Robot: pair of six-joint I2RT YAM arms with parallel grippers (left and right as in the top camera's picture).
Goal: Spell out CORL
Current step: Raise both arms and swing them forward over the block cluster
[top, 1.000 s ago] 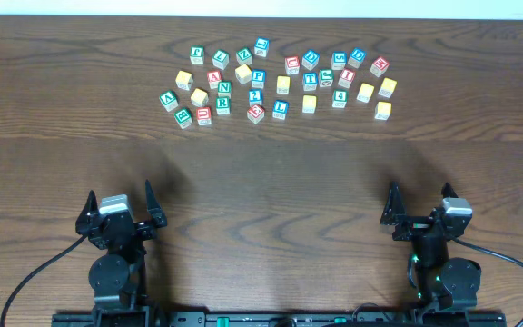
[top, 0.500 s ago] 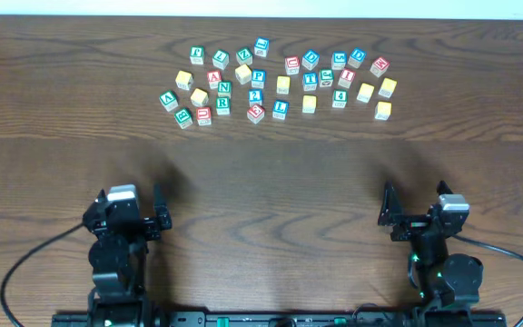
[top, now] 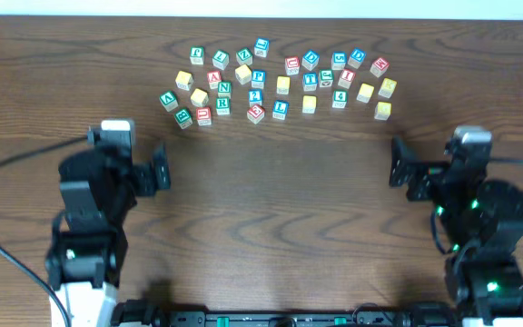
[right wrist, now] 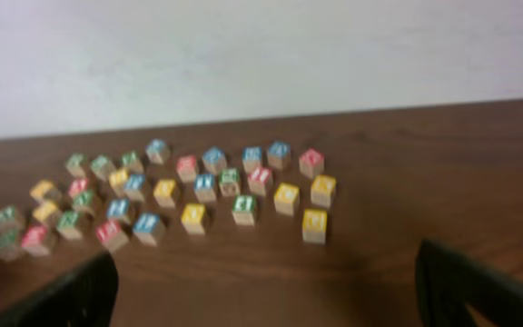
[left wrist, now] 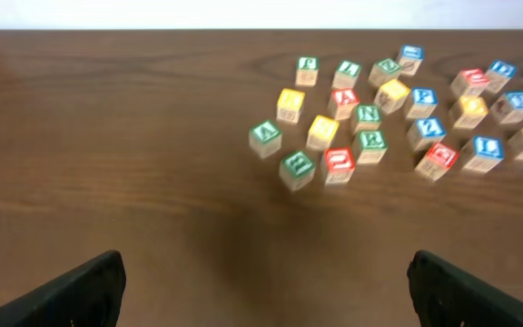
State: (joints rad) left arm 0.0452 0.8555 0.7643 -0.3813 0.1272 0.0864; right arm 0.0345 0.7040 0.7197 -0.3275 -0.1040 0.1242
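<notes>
Cube cluster along far table edge, bare wood on every side.

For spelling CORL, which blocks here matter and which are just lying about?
Job: green R cube; blue L cube; two of the yellow-topped cubes, which two unclear.
Lying about: red-lettered cubes; green N cube; blue P cube.

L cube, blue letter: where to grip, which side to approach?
Likely best: grip the L cube by its left and right faces, straight down from above. It sits flat in the front row, with small gaps to the red 3 cube and a yellow cube beside it; a second yellow cube crowds its far face.
</notes>
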